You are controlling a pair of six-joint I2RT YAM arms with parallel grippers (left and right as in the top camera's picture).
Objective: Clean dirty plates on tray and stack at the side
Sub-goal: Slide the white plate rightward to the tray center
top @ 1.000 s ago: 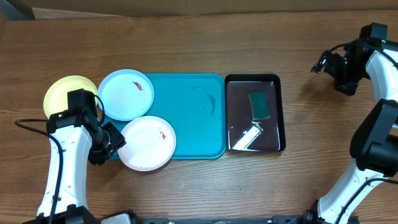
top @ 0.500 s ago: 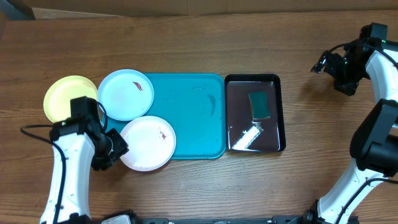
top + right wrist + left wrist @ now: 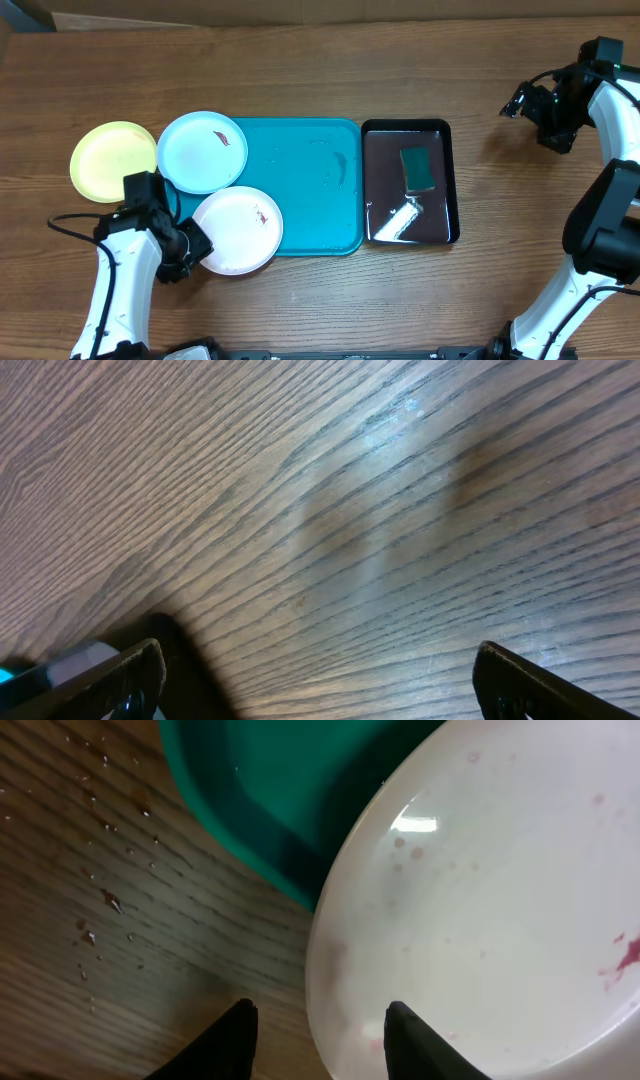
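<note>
White plate (image 3: 480,900), rim between parted left jaws

Robotics lab bench, folks: left arm (image 3: 118,275) and right arm (image 3: 600,215), cables trailing, flank a wood-grain counter (image 3: 330,70), cardboard (image 3: 200,8) along the back.

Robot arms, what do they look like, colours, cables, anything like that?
Both arms have white links with black joints. The left arm has a thin black cable looping beside it, and the right arm is built the same. The left gripper and right gripper are black with dark, tapered fingers.
</note>
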